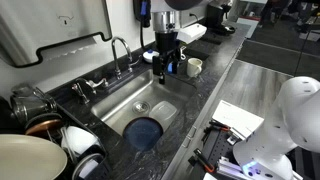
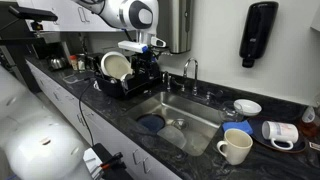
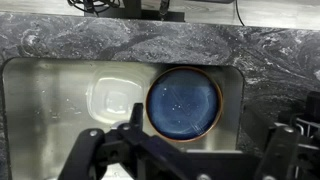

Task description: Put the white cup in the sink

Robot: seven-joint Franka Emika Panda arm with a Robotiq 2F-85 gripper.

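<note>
The white cup [image 1: 194, 67] stands upright on the dark stone counter by one end of the sink [image 1: 118, 100]; it shows in both exterior views [image 2: 235, 147]. It is out of the wrist view. My gripper [image 1: 165, 66] hangs high over the sink [image 2: 195, 108], well apart from the cup, and also shows here [image 2: 148, 72]. In the wrist view the gripper [image 3: 188, 142] is open and empty. It looks straight down into the sink [image 3: 55, 95] at a blue plate [image 3: 184, 103] on the bottom.
A blue sponge [image 2: 238, 127] sits beside the white cup. A white bowl [image 2: 247, 106] and a mug on its side [image 2: 280, 132] lie further along. A dish rack with plates [image 2: 118, 78] flanks the other end. The faucet [image 2: 190, 68] rises behind. A clear container [image 3: 112, 95] lies in the sink.
</note>
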